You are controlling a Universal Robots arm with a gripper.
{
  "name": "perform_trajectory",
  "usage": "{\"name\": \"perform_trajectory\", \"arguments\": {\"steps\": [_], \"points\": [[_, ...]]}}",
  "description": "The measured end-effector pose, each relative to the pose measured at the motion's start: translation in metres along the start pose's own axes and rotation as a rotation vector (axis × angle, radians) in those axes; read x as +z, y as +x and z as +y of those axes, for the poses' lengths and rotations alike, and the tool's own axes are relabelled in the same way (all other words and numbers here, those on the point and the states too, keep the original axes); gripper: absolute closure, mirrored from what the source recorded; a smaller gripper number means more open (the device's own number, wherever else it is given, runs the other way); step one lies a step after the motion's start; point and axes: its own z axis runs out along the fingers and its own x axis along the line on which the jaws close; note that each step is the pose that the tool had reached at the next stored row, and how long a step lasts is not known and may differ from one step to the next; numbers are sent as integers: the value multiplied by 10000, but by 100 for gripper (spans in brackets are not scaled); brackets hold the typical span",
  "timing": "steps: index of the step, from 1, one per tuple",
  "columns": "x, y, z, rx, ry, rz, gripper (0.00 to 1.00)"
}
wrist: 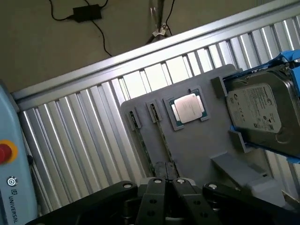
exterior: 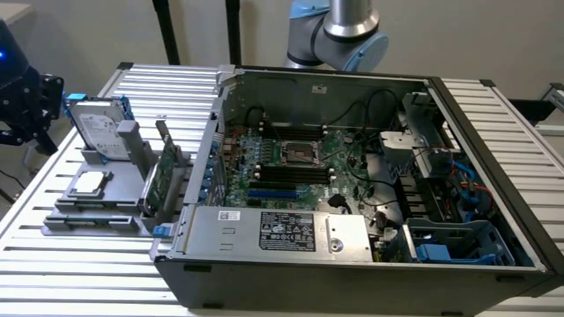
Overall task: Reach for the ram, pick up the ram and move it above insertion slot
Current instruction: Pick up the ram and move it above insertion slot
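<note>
The ram (wrist: 161, 136) is a thin green stick standing on edge in a grey holder (wrist: 197, 145). A second like stick (wrist: 140, 140) stands parallel beside it. My gripper (wrist: 165, 182) is shut with nothing between its fingers. Its tips line up with the near ends of the two sticks and hang above them without touching. In the exterior view the dark gripper (exterior: 31, 132) hangs at the left edge, above the table beside the holder (exterior: 97, 221). The insertion slot is among the long black slots (exterior: 291, 173) on the motherboard inside the open computer case.
The holder also carries a silver processor chip (wrist: 188, 108), a hard drive with blue rails (wrist: 258, 110) and a green card with a metal bracket (exterior: 161, 175). The case (exterior: 352, 264) stands on a slatted metal table (exterior: 79, 277). A pendant with a red button (wrist: 9, 183) lies nearby.
</note>
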Motion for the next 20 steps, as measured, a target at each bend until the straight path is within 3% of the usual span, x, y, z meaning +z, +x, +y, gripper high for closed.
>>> {"name": "perform_trajectory", "arguments": {"steps": [5, 14, 20], "points": [[-1, -1, 0, -904, 68, 10, 89], [2, 0, 0, -2540, 286, -3, 89], [6, 9, -1, -3408, 322, 5, 89]]}}
